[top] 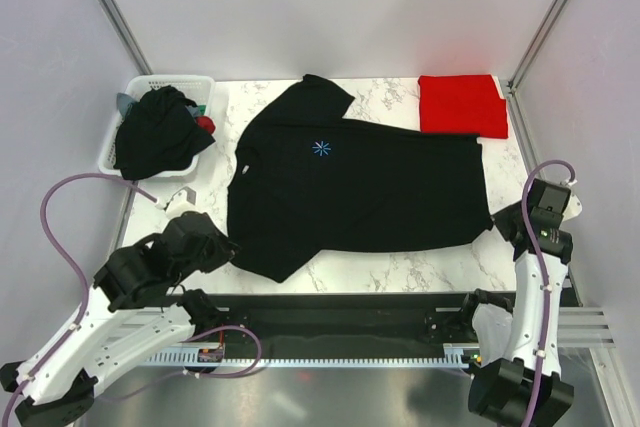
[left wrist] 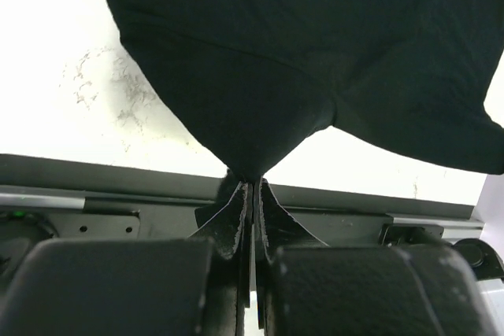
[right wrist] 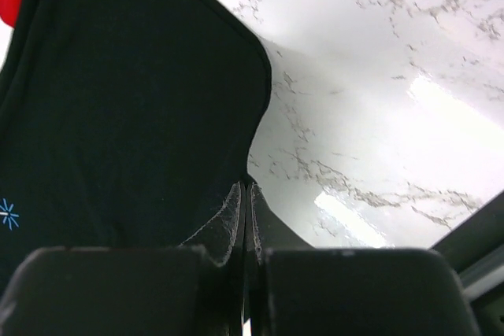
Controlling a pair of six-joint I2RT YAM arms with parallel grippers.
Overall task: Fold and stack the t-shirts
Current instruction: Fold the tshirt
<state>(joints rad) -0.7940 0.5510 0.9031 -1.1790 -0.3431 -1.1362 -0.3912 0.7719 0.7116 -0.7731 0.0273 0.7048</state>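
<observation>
Top view, soft black t-shirt (top: 360, 187) with blue starburst spread flat on white marble table (top: 400, 272), folded red t-shirt (top: 462, 105) far right, left wrist view, left gripper (left wrist: 250, 186) pinched tight on the shirt's edge, right wrist view, right gripper (right wrist: 246, 186) closed on its hem corner

A black t-shirt (left wrist: 315, 37) fills the upper part of the frame from near the upper left to the right edge. Its lower edge sags into two lobes, and the left lobe tapers down to a narrow point at the centre of the frame. That point sits between the tips of the left gripper (left wrist: 250, 188), which rises from the bottom centre. Its two fingers (left wrist: 230, 226) are pressed together with the cloth pinched between them. The white marbled table (left wrist: 63, 92) shows at the left and below the shirt at the lower right. A dark strip (left wrist: 102, 175) crosses the frame along the table's edge, behind the fingertips.
</observation>
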